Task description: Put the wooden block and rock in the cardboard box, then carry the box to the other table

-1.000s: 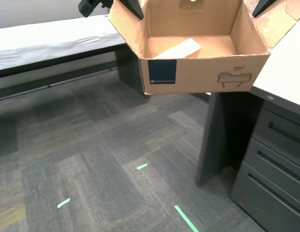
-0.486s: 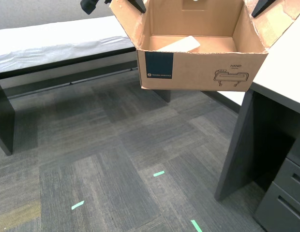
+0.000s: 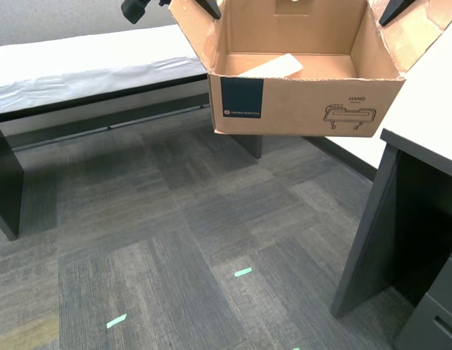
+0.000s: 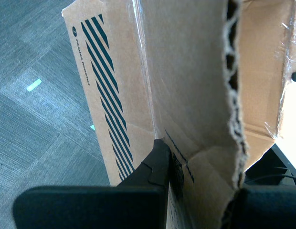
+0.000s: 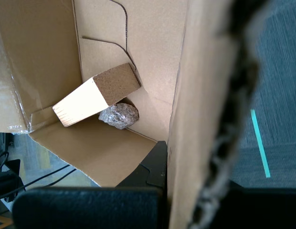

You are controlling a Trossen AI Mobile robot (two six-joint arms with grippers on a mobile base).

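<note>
The cardboard box (image 3: 306, 80) is held in the air above the grey carpet (image 3: 138, 240), between the cloth-draped other table (image 3: 80, 65) at the exterior view's left and far side and the smooth off-white table (image 3: 430, 102) at its right. Each side flap is pinched by one gripper: the fingers of my first gripper (image 5: 179, 191) are pressed onto a flap wall, one pad inside the box and one outside, and my second gripper (image 4: 200, 191) is clamped likewise over the torn corrugated edge of the opposite flap.

Inside, the wooden block (image 5: 96, 94) lies tilted against a corner of the floor, with the rock (image 5: 119, 116) tucked just beside and partly under its end; the two are touching. In the exterior view only the block's pale top face (image 3: 273, 67) is seen; the rock is hidden there.

The carton is judged light but flexible: thin corrugated flaps can bend or tear at the fold, and one edge is already ragged. The contents are loose and could slide if the box is tipped. A level carry is called for, with both pinches kept low on the flaps near the hinge line, and the box is best set down flat on the cloth.
</note>
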